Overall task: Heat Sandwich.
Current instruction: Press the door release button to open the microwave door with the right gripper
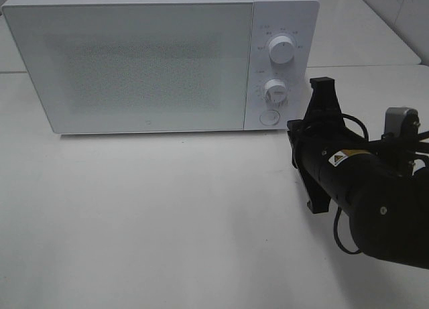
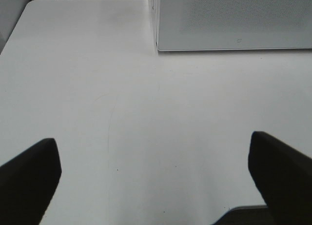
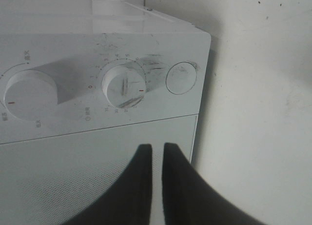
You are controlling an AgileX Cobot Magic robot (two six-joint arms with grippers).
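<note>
Microwave [image 1: 281, 14]: smooth white casing, faintly glossy. Door [image 1: 134, 61]: finely dotted, speckled finish. Control panel [image 3: 97, 49]: grey scuff marks around the lower knob [image 3: 124, 83]. Table [image 1: 167, 222]: smooth matt white. Right gripper [image 3: 157, 147]: matt black.

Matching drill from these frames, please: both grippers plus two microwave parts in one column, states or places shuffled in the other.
1. left gripper
2. right gripper
3. microwave door
4. round button

a. just under the lower knob
b. swung closed
c. wide open
d. pinched nearly shut

Pairs: 1-c, 2-d, 3-b, 4-a
</note>
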